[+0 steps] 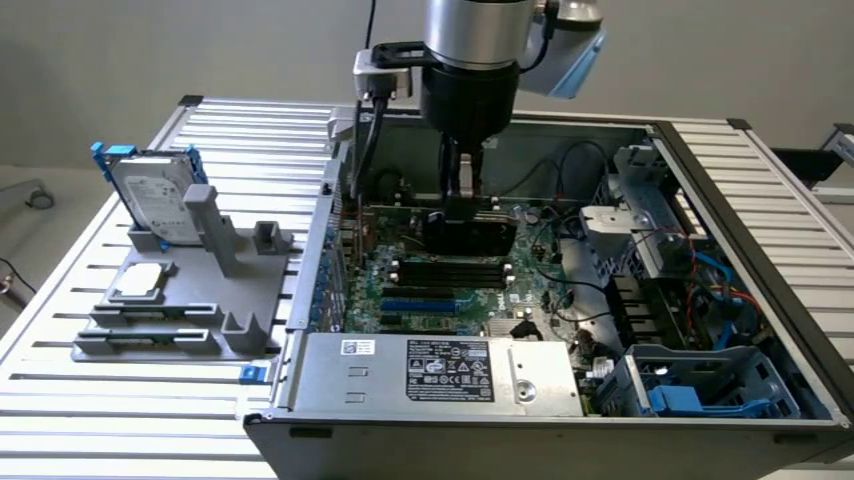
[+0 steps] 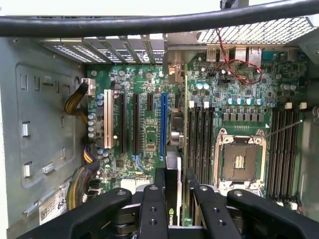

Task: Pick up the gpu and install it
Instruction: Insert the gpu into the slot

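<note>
Gpu [image 1: 470, 236] was clamped in the gripper [image 1: 461, 205], poised over the motherboard [image 1: 427, 312] mid-installation; seating would require exact alignment with a slot [image 2: 163, 124].

Arm [image 1: 470, 60] vertical, pincer [image 1: 463, 200] pointing down, clamped

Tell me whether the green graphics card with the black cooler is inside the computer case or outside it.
Inside: the claw holds the graphics card on edge over the green motherboard. Seated in a slot: cannot tell.
</note>
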Controlling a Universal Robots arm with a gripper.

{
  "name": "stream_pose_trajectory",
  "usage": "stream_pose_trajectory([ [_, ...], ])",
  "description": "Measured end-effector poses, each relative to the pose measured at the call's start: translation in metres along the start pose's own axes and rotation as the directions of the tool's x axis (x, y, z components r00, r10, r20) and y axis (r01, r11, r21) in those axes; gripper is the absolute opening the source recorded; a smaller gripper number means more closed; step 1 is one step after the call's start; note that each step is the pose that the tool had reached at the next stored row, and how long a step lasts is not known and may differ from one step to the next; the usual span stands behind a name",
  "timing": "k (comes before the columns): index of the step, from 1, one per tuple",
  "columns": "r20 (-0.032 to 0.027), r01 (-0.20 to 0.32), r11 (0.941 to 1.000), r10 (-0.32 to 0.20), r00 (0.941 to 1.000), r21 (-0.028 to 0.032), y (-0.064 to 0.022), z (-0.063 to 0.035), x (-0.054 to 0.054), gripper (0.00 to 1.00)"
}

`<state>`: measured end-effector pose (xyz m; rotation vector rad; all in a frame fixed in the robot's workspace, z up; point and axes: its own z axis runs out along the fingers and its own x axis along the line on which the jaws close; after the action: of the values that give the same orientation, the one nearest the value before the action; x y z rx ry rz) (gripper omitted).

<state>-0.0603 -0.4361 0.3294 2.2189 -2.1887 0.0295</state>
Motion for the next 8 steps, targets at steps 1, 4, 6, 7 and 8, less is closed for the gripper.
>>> stream_pose_trajectory([
  [1, -0.0002, 0.0, 1.0, 0.0, 1.0, 0.0, 0.0001, 0.0, 0.0, 0.27],
  [4, 0.0, 0.0, 1.0, 0.0, 1.0, 0.0002, 0.0002, 0.0003, 0.0, 0.27],
  [6, 0.0, 0.0, 1.0, 0.0, 1.0, 0.0002, 0.0003, 0.0004, 0.0, 0.27],
  [7, 0.0005, 0.0, 1.0, 0.0, 1.0, 0.0004, 0.0003, 0.001, 0.0, 0.27],
  [8, 0.0004, 0.0, 1.0, 0.0, 1.0, 0.0004, 0.0004, 0.0018, 0.0001, 0.27],
])
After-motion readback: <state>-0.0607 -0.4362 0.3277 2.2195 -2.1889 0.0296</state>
